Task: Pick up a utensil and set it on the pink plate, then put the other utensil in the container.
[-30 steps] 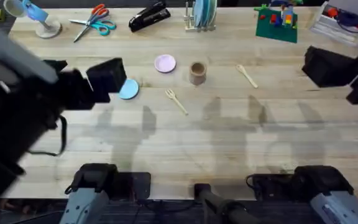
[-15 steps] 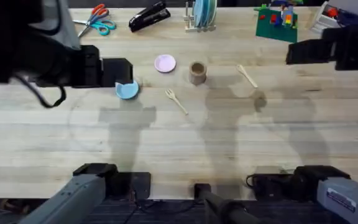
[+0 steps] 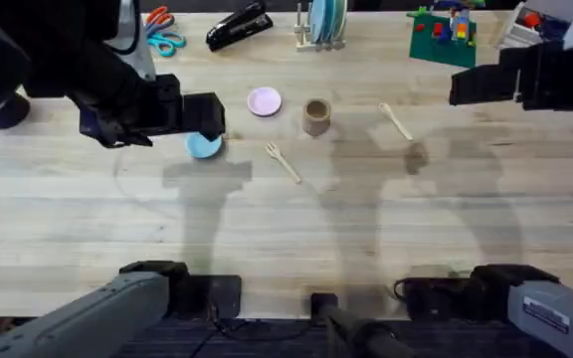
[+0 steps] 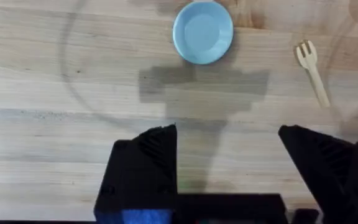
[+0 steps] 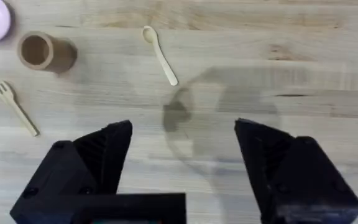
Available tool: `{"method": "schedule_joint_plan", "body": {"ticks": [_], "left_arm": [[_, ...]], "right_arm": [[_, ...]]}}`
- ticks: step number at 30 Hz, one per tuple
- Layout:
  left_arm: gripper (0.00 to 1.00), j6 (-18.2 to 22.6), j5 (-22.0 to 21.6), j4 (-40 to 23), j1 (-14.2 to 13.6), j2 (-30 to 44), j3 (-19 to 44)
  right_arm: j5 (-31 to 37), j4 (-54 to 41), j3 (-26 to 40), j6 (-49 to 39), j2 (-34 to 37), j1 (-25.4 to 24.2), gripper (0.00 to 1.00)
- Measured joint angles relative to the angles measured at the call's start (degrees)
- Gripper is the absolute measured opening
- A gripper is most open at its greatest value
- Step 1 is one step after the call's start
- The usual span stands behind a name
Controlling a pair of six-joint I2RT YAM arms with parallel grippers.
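From overhead, you see the left gripper (image 3: 207, 117) covering part of the blue plate (image 3: 205, 148); the wooden fork (image 3: 282, 161) lies on the table (image 3: 286, 229) near the pink plate (image 3: 264, 101) and the tan container (image 3: 315, 116).

Your left wrist view shows wide-open jaws, the fork (image 4: 312, 70) well ahead.

Your right wrist view shows the right gripper (image 5: 182, 163) spread wide, the round-bowled spoon (image 5: 160, 54) ahead.

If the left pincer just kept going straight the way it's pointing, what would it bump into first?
Most likely bare table. The left pincer, open and empty, points down at plain wood. The light blue plate and the fork lie farther on, outside that line. Depth is hard to judge, so this is a best guess.
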Motion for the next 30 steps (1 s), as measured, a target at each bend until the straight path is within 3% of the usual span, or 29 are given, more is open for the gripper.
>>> {"method": "schedule_joint_plan", "body": {"ticks": [5,6,13,14,21,30], "left_arm": [[0.997,-7.3,0.4,0.2,-0.9,0.2,0.0],[0.997,-13.3,0.6,0.3,-3.6,0.2,0.0],[0.997,-26.9,1.2,5.0,-14.5,0.5,0.0],[0.997,-34.6,0.4,6.5,-20.3,2.0,0.0],[0.997,-44.2,-2.6,10.6,-28.4,8.6,0.0],[0.995,-50.1,-3.4,14.4,-30.6,18.2,0.0]], "right_arm": [[0.0,0.0,0.0,0.0,0.0,0.0,0.995],[0.0,0.0,0.0,0.0,0.0,0.0,0.995],[0.0,0.0,0.0,0.0,0.0,0.0,0.995],[0.0,0.0,0.0,0.0,0.0,0.0,0.995],[0.0,0.0,0.0,0.0,0.0,0.0,0.995],[0.0,0.0,0.0,0.0,0.0,0.0,0.995]]}}
